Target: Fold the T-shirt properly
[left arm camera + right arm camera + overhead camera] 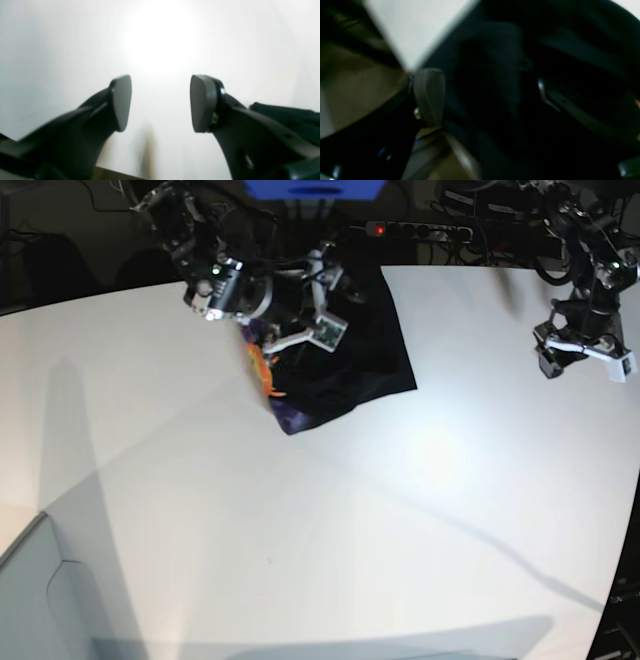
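Showing plain black over most of the T-shirt [385,365], breaking into orange-yellow and purple-blue in its printed graphic [262,372]. Gleaming white across the tabletop [320,530]. Mixing black with silvery grey on the left arm [590,280] and right arm [205,255]. Turning brown on the floor [357,87].

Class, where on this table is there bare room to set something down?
Bare: the table's whole near part, plus strips between the T-shirt and left gripper, and beyond its printed side. Crowded: the shirt's far part, under the right gripper.

1 T-shirt [385,365], 2 arms [585,245]
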Action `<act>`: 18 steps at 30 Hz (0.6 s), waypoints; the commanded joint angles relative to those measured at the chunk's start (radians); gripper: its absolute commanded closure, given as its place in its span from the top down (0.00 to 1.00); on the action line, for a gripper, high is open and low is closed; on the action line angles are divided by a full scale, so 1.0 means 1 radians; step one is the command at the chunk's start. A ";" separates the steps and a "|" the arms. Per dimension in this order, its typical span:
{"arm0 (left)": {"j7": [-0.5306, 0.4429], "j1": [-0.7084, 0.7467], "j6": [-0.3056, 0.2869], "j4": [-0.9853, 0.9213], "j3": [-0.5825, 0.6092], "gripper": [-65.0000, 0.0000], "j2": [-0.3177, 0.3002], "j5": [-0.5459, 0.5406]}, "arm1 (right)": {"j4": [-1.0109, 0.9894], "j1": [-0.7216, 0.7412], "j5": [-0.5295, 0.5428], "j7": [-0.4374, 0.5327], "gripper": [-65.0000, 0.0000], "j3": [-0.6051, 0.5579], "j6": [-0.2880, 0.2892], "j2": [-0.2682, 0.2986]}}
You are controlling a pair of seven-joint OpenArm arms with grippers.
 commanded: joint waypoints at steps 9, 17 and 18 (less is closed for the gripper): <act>-0.010 0.009 0.000 0.016 -0.009 0.55 -0.011 -0.008 | 0.149 0.068 0.023 0.022 0.66 -0.232 0.021 0.059; -0.010 0.038 0.000 0.016 -0.011 0.55 -0.011 -0.008 | 0.204 0.056 0.023 0.022 0.67 0.009 0.021 0.036; -0.010 0.041 0.000 0.016 -0.013 0.55 -0.011 -0.008 | 0.191 0.057 0.023 0.022 0.67 0.032 0.021 0.028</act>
